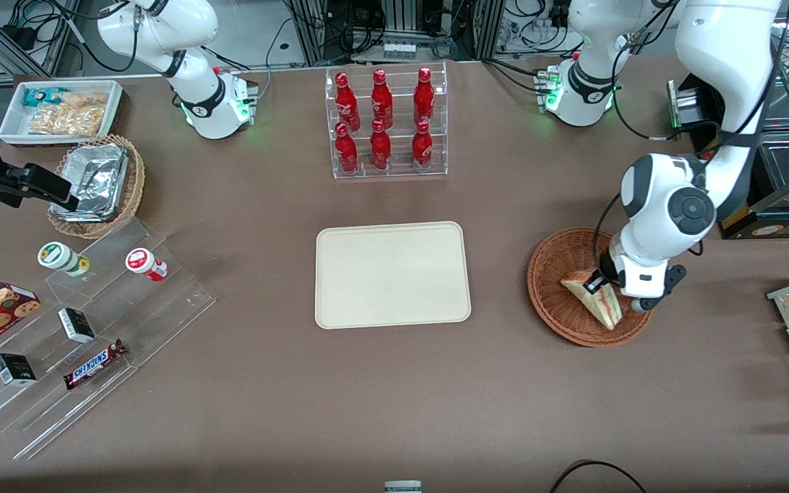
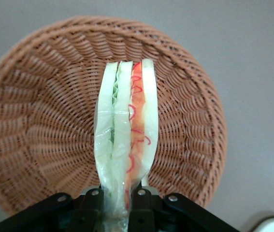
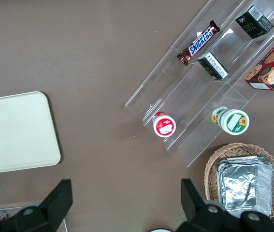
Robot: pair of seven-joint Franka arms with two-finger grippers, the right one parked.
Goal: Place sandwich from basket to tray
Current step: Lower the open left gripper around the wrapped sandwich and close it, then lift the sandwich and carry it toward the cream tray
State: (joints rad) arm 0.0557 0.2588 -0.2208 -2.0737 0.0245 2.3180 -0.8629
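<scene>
Brown bench [image 1: 394,411] first, carrying the cream-beige tray [image 1: 392,274] at its middle and, toward the working arm's end, the reddish-brown wicker basket [image 1: 559,274]. Over that basket hangs the hand [image 2: 120,205], its fingers [image 2: 94,205] clenched on the sandwich [image 2: 127,130] at one end of the wedge (cut edge with its red and green filling facing the wrist camera). Soft bread, light and easily crushed, I judge; a gentle pinch across both slices should carry it.
</scene>
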